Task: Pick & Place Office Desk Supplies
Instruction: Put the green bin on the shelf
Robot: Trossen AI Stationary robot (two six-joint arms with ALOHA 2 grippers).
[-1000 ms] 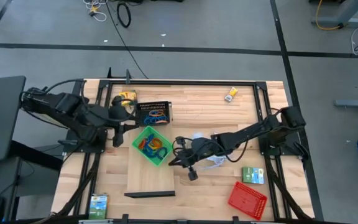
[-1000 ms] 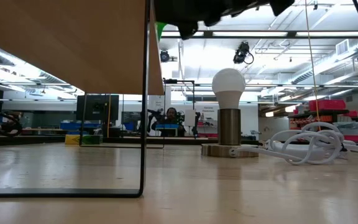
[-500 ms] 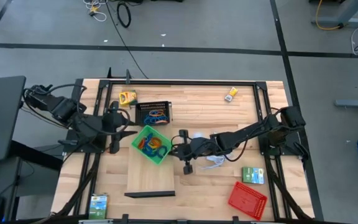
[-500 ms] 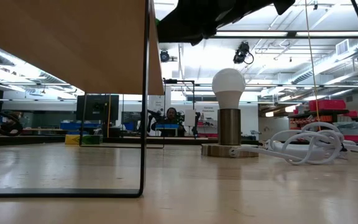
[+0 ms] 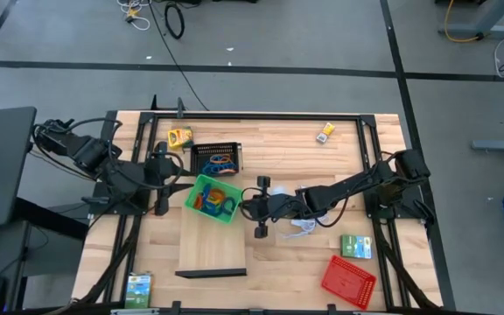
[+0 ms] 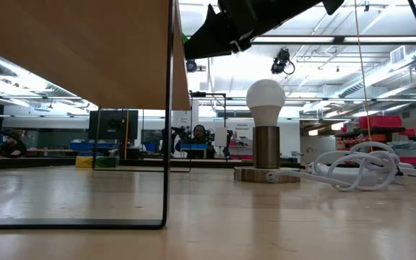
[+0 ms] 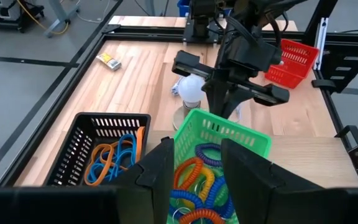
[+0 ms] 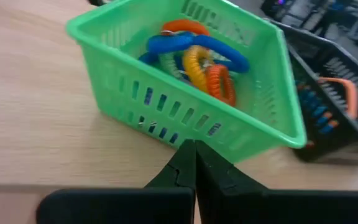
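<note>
Right gripper (image 8: 193, 163) shut, holding nothing, tips just beside the wall of the green plastic mesh basket (image 5: 201, 192) on the pale wooden board (image 5: 213, 245). Coiled blue, orange, yellow loop bands (image 8: 194, 59) lie inside the basket. Left gripper (image 7: 195, 165) half open, empty, near the basket's other side. More bands in the black mesh tray (image 5: 198, 150).

Green tray (image 5: 213, 198): is being flanked by the left gripper (image 5: 161, 179) and the right gripper (image 5: 245, 206), whose fingers are closed, at its wall.
Black tray (image 5: 216, 158): is blocking the far side, just beside the green tray.
Bulb and white cable (image 5: 300, 226): are being covered by the right arm.
Wooden board (image 5: 213, 249): near part is lying bare.
Table's far middle (image 5: 278, 140): is being left open.
</note>
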